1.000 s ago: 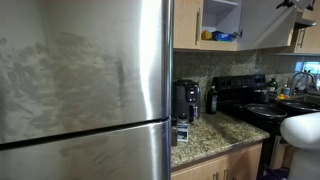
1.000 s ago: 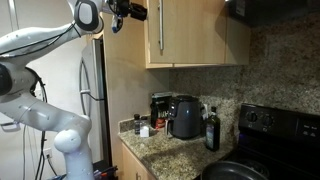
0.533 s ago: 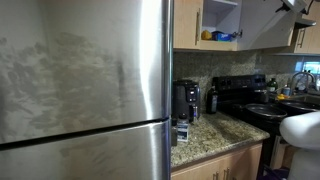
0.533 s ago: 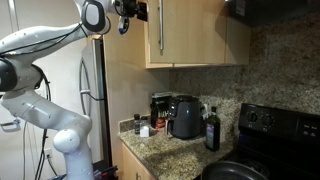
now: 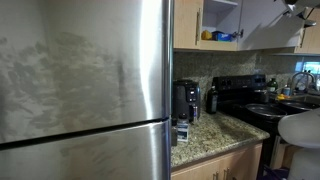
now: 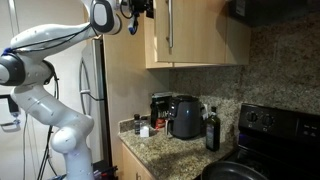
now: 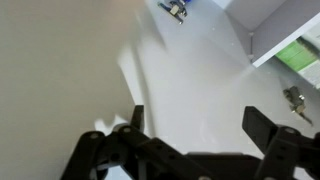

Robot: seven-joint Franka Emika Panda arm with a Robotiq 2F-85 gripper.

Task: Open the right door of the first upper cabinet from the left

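Observation:
The first upper cabinet (image 5: pixel 222 22) stands open, showing white shelves with yellow and blue items. Its right door (image 5: pixel 268 28) is swung out, pale inner face showing in an exterior view. Its tan outer face (image 6: pixel 200 35) and silver bar handle (image 6: pixel 168 25) show in the other exterior frame. My gripper (image 6: pixel 143 8) is at the door's free edge, behind the panel, and also shows at the top corner of an exterior view (image 5: pixel 300 6). In the wrist view my gripper (image 7: pixel 200 125) is open and empty, with the door's whitish inner face (image 7: pixel 190 70) filling the gap between the jaws.
A steel fridge (image 5: pixel 85 90) fills one side. An air fryer (image 6: pixel 183 115), a dark bottle (image 6: pixel 211 130) and small jars stand on the granite counter (image 5: pixel 215 135). A black stove (image 5: pixel 245 95) and the range hood (image 6: pixel 240 8) lie beyond.
My gripper has moved toward the cabinet side. The door's handle has shifted the same way, so the door has swung further open.

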